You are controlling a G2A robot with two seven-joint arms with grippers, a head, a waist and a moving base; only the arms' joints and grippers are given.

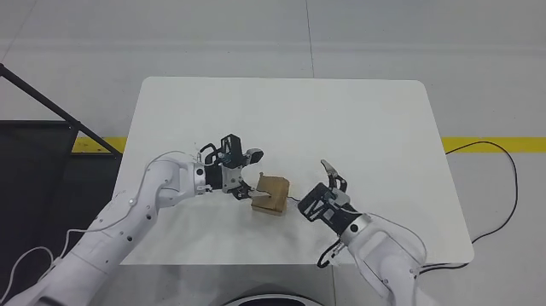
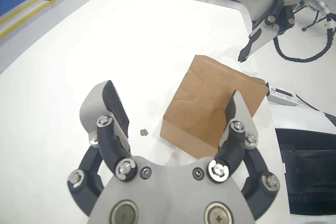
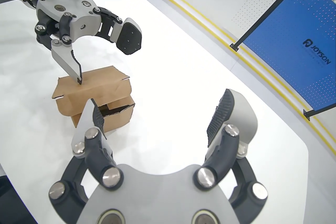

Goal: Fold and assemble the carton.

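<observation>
Both claws are standing open: the left claw point(image 1: 253, 174) is hovering with one finger over the carton point(image 1: 273, 193), and the right claw point(image 1: 312, 190) is hanging just beside the carton's other side, holding nothing.

We are seeing the carton sitting low in the middle of the top view, on the white worktop point(image 1: 358, 118), between the two arms. In the right wrist view one thin fingertip point(image 3: 78, 79) of the left claw appears to be hovering above the carton's point(image 3: 92, 88) lid panel, while the front of the box is gaping, its tuck flap not yet seated.

We are judging the box to be small, brown corrugated board: light, stiff across its panels, yet weak along the creases and easy to crush at the corners. On this smooth worktop it is likely sliding under any sideways push, so one claw should be bracing it. We are favouring a hold across two opposite side walls, low down, with the other claw working the lid's free front edge.

A small brown scrap point(image 2: 143, 132) is lying just beside the carton point(image 2: 215, 104).
</observation>
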